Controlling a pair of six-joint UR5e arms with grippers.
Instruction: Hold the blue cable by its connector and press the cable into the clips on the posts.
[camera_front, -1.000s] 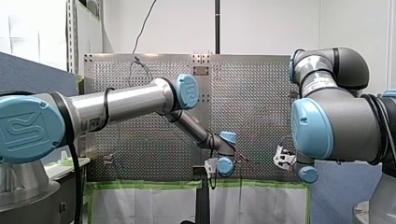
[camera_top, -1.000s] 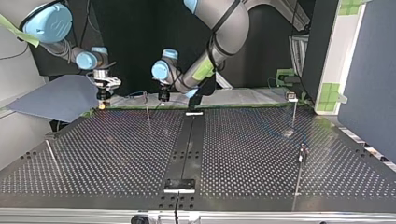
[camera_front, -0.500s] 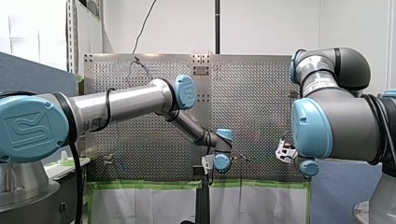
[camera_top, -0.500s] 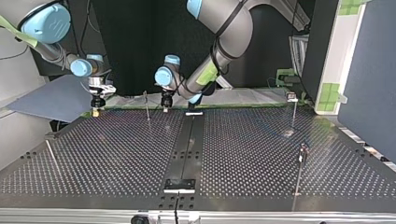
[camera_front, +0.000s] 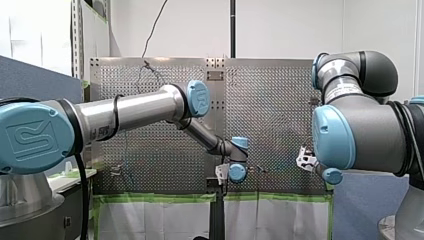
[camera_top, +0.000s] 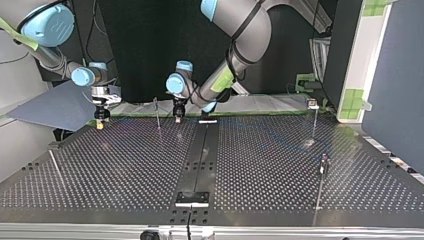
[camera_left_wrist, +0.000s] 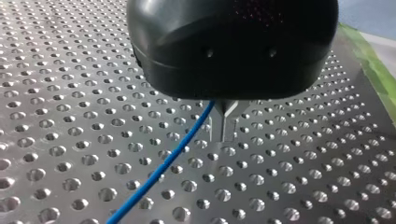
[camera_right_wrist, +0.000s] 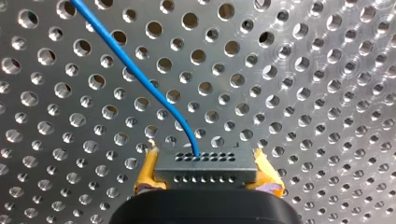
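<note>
Front view: both arms reach low over the desk (camera_front: 280, 110).
Top view: a post (camera_top: 157, 114) stands between right gripper (camera_top: 101, 120) and left gripper (camera_top: 177, 115); no clip appears filled.
Left wrist view: fingers (camera_left_wrist: 218, 128) pressed together, cable (camera_left_wrist: 159, 170) beside them.
Right wrist view: yellow pads (camera_right_wrist: 148, 170) pinch connector (camera_right_wrist: 205, 167); all clipping remains.

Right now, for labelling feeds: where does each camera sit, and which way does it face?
Front: behind the shoulders, looking over the table; both arms show.
Top: across it, facing them; my right claw left, my left claw middle.
Left wrist: along my left claw, onto the blue cable.
Right wrist: along my right claw, gripping the connector.
Both wrist views share the blue cable.
</note>
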